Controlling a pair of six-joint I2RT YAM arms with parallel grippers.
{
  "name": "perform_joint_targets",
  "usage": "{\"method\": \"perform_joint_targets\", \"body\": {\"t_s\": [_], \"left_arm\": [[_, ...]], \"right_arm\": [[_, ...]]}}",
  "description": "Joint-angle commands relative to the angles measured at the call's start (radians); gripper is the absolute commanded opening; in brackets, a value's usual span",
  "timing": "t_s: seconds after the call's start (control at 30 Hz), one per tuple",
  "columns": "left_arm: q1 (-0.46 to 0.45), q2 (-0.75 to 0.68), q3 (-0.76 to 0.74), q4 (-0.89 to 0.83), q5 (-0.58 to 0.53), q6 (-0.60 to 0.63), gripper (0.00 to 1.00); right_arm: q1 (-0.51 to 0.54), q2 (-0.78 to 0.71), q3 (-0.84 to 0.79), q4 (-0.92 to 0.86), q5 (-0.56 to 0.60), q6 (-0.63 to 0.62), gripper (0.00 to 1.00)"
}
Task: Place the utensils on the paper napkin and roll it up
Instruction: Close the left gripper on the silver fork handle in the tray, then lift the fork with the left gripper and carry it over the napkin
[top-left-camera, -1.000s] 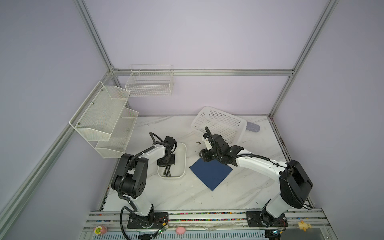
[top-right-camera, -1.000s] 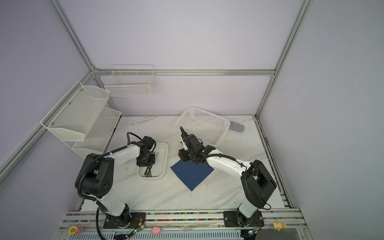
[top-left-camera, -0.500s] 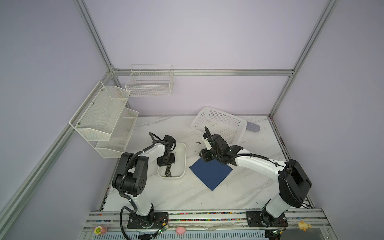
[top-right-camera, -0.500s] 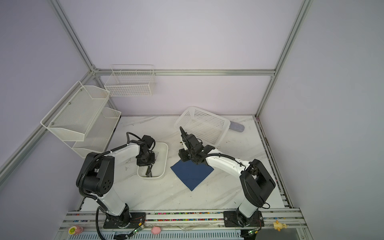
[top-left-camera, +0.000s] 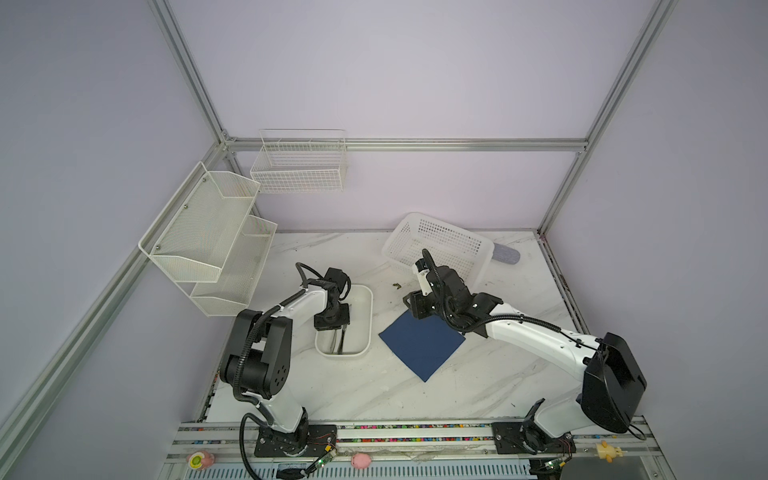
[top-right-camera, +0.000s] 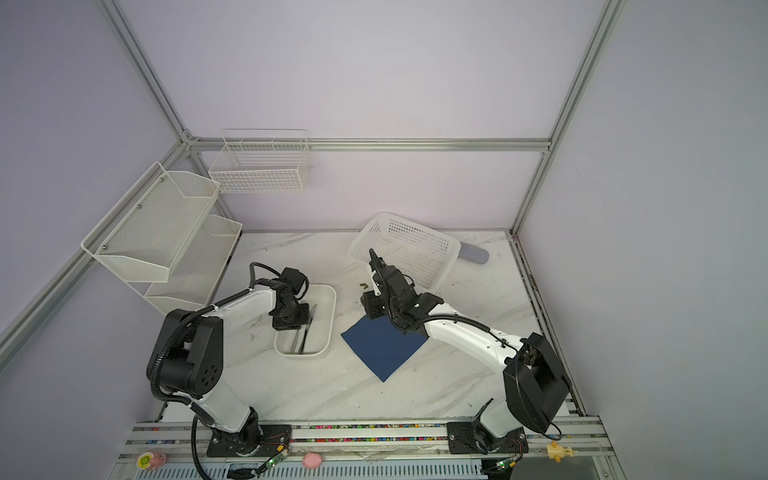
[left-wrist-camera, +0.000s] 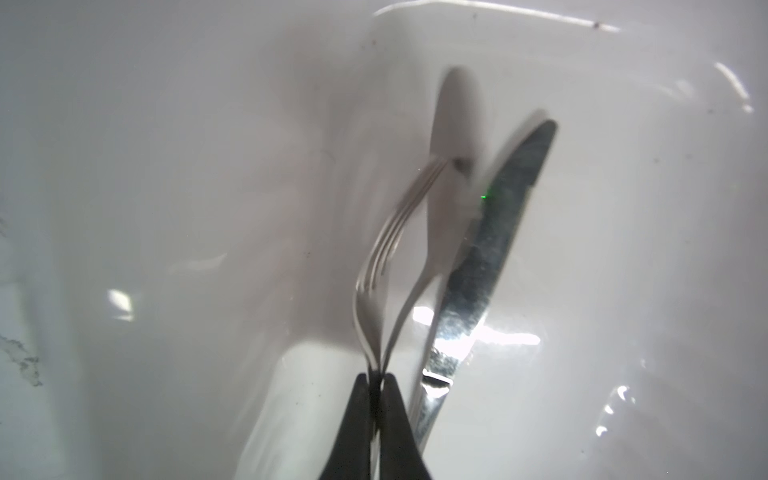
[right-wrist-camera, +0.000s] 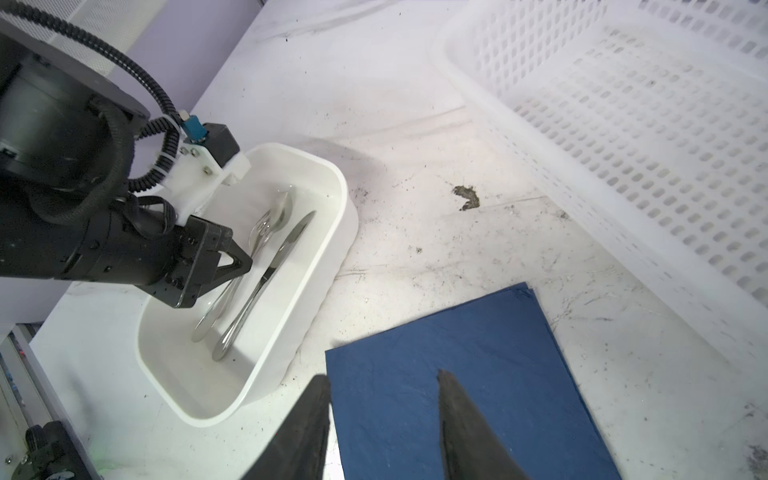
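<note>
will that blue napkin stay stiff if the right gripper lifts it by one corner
Probably floppy: the paper napkin lies thin and flat on the table, so a lifted corner would likely droop. Its far corner shows stacked layers, so plies may separate. It looks light and could slide if the right gripper pushes it.

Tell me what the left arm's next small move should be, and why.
Probably a short lift straight up, clear of the dish walls. The left pincer is shut on the fork and spoon inside the dish, and the napkin lies flat beside it. The knife sits outside the grip.
</note>
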Motion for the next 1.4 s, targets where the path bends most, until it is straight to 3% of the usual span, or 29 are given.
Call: {"method": "perform_joint_targets", "body": {"t_s": [0.0, 0.63, 0.9, 1.13, 1.37], "left_arm": [[0.002, -0.015, 0.054, -0.014, 0.015, 0.024, 0.05], [0.002, 0.091, 0.05, 0.021, -0.029, 0.012, 0.07], [0.002, -0.083, 0.027, 0.021, -0.025, 0.014, 0.0], [0.002, -0.338, -0.02, 0.066, 0.138, 0.064, 0.0], [0.002, -0.51, -0.076, 0.19, 0.445, 0.091, 0.0]], "right_arm": [[0.002, -0.013, -0.025, 0.024, 0.028, 0.018, 0.45], [0.003, -0.011, -0.026, 0.018, 0.034, 0.035, 0.45], [0.003, -0.042, -0.052, 0.044, 0.059, 0.038, 0.45], [0.002, -0.099, -0.105, 0.098, 0.135, 0.089, 0.45], [0.001, -0.19, -0.164, 0.142, 0.202, 0.113, 0.45]]}}
